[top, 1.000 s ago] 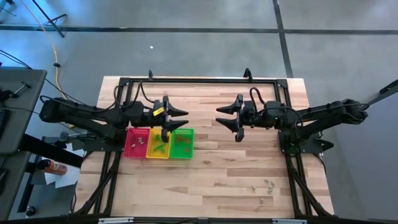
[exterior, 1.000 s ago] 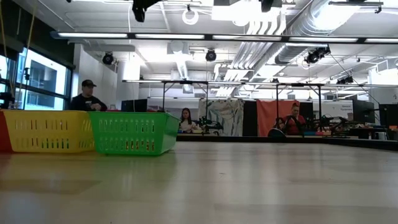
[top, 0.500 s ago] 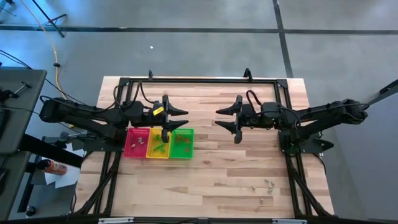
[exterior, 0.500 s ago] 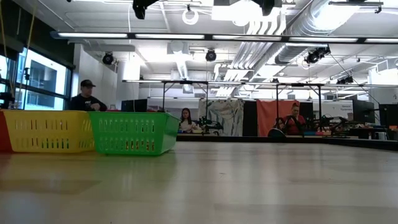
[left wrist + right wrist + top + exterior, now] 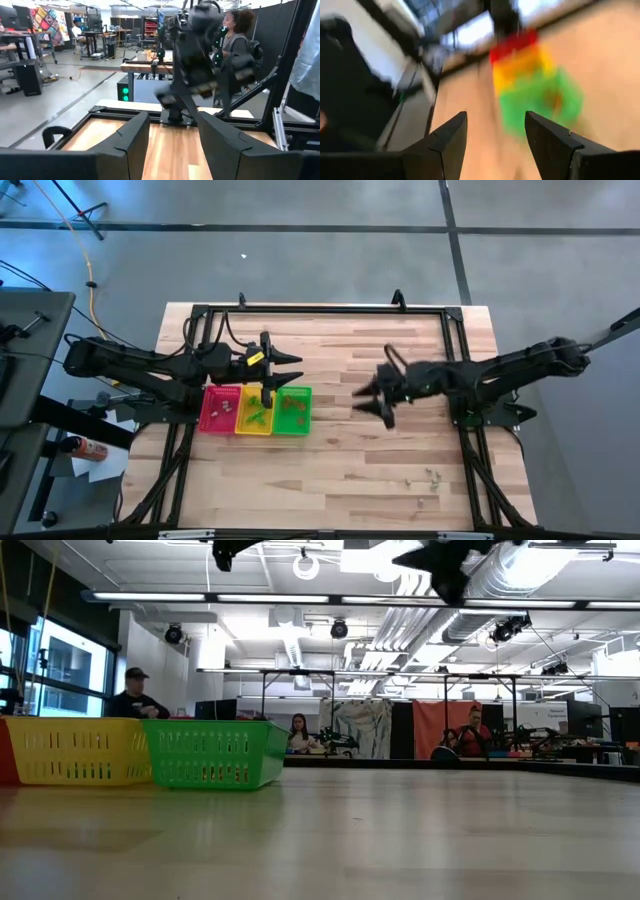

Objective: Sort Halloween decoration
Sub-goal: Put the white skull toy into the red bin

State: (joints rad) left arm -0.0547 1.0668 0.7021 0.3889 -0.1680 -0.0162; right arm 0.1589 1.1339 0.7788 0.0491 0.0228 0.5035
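Most of the wooden table (image 5: 330, 470) lies bare and passable. Three joined trays (image 5: 256, 410), red, yellow, green, block a patch near its left edge. A few tiny trinkets (image 5: 432, 475), possibly loose decorations, dot the near-right corner.

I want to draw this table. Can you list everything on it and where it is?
table: one, pale wood, under both arms
red tray: one, leftmost of the row
yellow tray: one, middle of the row
green tray: one, right end of the row
trinkets: a few, tiny, loose on the table's near right part; more inside the trays
left pincer: one, dark, open, above the trays
right pincer: one, dark, open, above mid-table
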